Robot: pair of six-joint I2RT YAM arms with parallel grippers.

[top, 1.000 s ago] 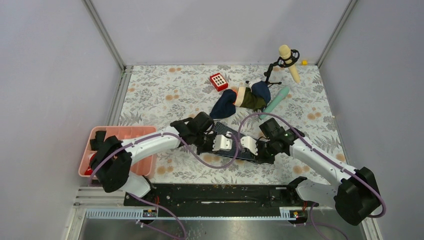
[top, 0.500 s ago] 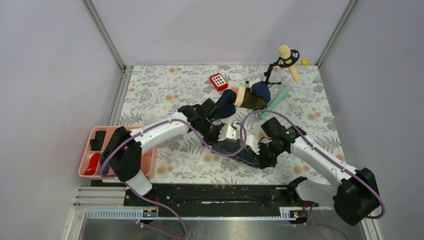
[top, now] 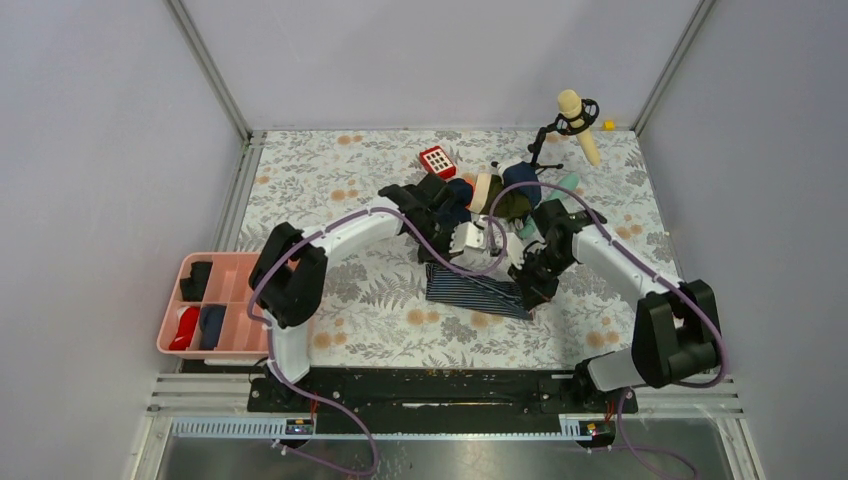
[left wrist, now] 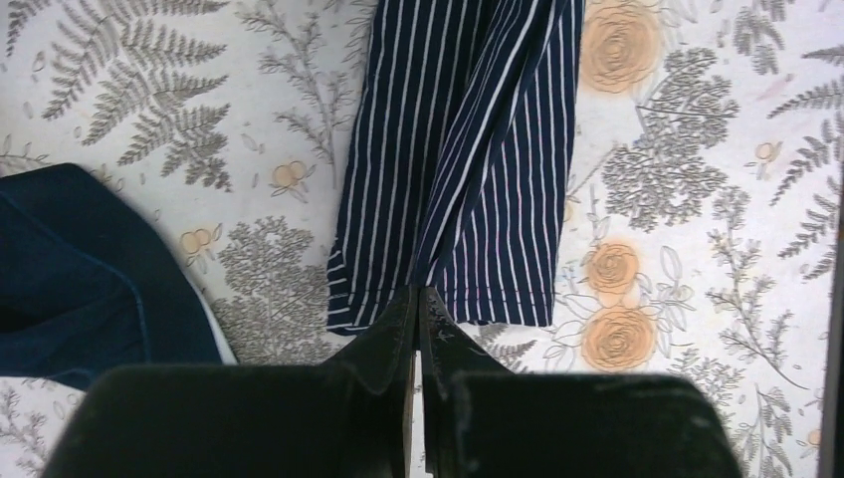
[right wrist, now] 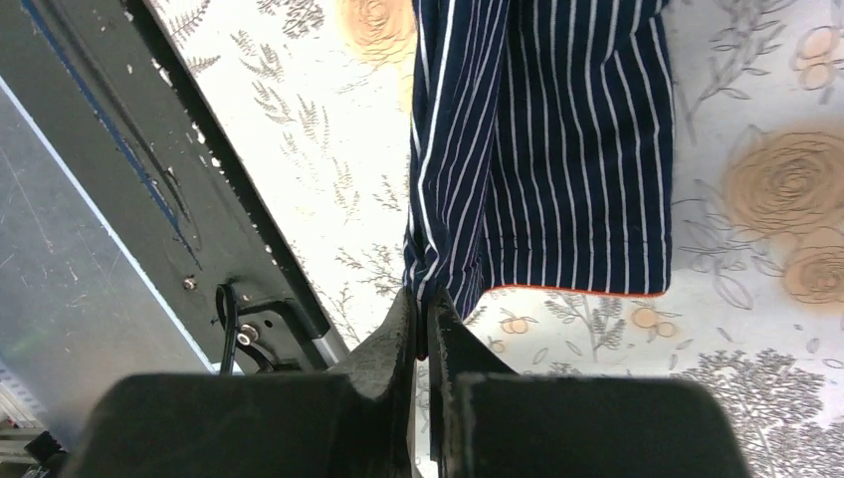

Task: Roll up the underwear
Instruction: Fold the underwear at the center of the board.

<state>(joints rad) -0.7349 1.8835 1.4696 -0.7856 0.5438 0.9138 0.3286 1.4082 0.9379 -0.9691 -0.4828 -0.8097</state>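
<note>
- While the underwear point(top: 478, 290) lay as a flat striped band on the flowered table point(top: 330, 190), a little beyond the arms' bases, the right gripper point(right wrist: 426, 299) had its fingers pressed together on a bunched corner of one hem.
- The left gripper point(left wrist: 418, 294) was clamped the same way on a hem of its own, near the middle, where the cloth puckered into a fold.
- No roll showed anywhere, so the step looked like drawing the cloth out flat before rolling.
- Doing that well would mean moving both pinches level and at one pace, low over the table, with enough tension to keep the stripes straight and the pucker pulled out.
- Near the left gripper lay a plain navy cloth point(left wrist: 80, 269), apart from the striped hem. It would need to stay clear of any roll.
- Farther back sat a green and tan garment point(top: 505, 200).
</note>
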